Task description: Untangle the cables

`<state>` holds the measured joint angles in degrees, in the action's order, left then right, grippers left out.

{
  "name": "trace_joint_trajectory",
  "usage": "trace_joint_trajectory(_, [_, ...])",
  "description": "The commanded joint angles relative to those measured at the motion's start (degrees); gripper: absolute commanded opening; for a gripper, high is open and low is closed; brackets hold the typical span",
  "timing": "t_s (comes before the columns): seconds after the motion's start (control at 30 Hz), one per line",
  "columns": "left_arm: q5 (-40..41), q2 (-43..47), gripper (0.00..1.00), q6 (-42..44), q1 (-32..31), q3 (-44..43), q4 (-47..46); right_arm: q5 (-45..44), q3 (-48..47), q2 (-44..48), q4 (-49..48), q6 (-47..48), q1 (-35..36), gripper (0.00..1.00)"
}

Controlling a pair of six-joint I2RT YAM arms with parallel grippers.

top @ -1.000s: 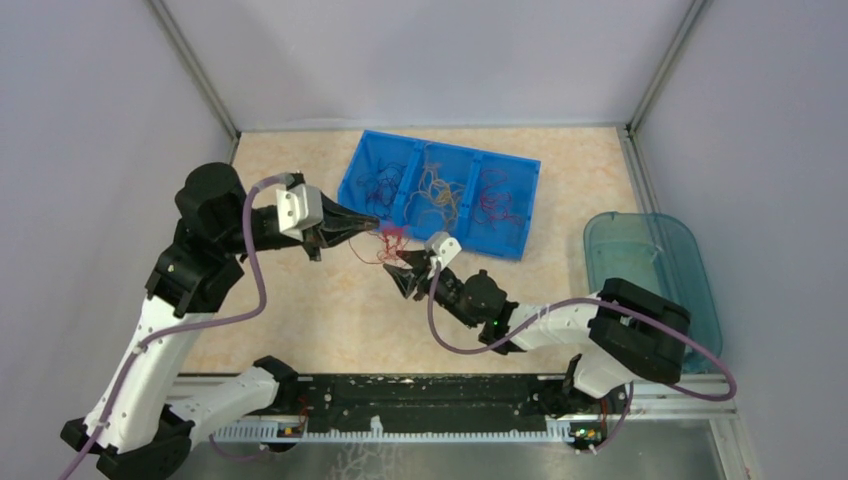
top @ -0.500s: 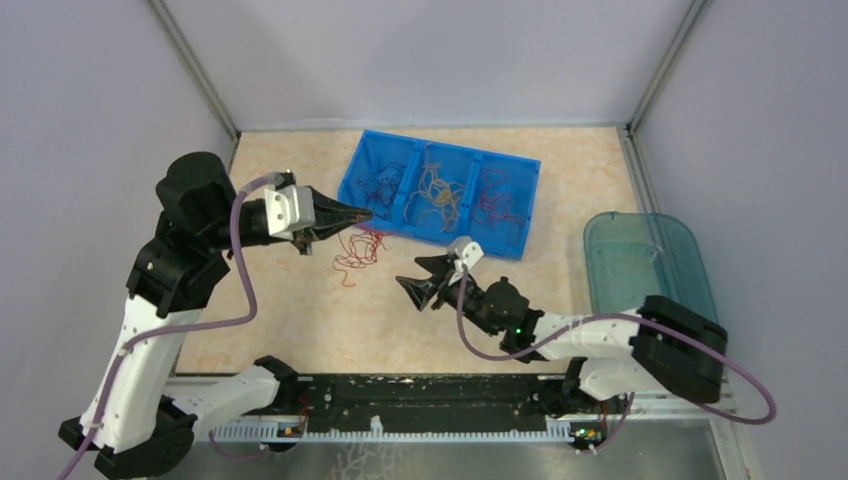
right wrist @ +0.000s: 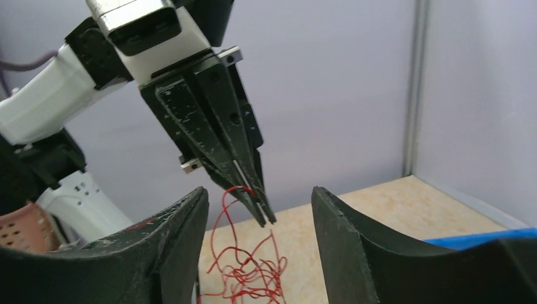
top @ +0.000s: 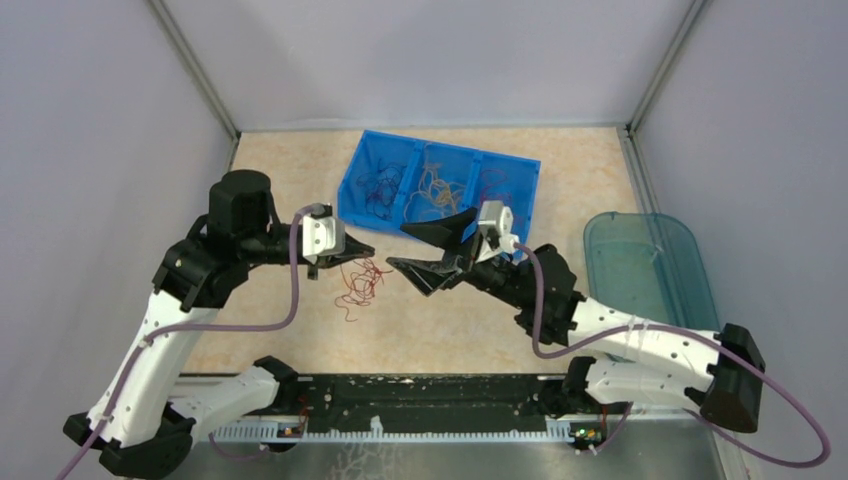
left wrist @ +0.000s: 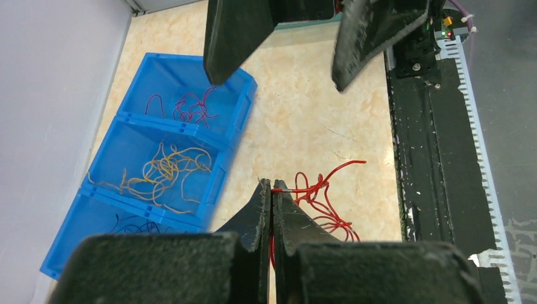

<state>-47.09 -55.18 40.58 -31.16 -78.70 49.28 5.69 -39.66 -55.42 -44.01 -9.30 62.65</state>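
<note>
Left gripper [top: 364,250]: fingers together, pinching one strand of the red cables [top: 360,282]. Top view shows the tangle hanging in the air from it. The left wrist view shows the pinch, and the right wrist view shows strands hanging to the tangle. Right gripper [top: 398,246]: fingers apart, empty, facing the left. Blue bin [top: 352,172] behind holds sorted strands.

Smooth blue plastic bin [top: 455,149], matt stone-patterned table [top: 280,170], glossy red cables [top: 360,280].
</note>
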Motion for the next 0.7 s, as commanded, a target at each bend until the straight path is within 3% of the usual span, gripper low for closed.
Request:
trace_joint_trajectory(0.0, [-0.72, 0.57, 0.01, 2.05, -0.40, 0.02, 0.97, 12.33, -6.10, -4.52, 3.89, -2.90, -1.14, 0.57])
trace_joint_trajectory(0.2, [-0.62, 0.89, 0.01, 2.31, -0.42, -0.14, 0.99, 17.27, -7.16, -7.63, 1.65, -8.95, -3.41, 0.46])
trace_joint_trajectory(0.67, [-1.77, 0.58, 0.01, 2.87, -0.40, -0.73, 0.95, 38.73, -9.06, -15.67, -10.48, -26.44, -9.74, 0.49])
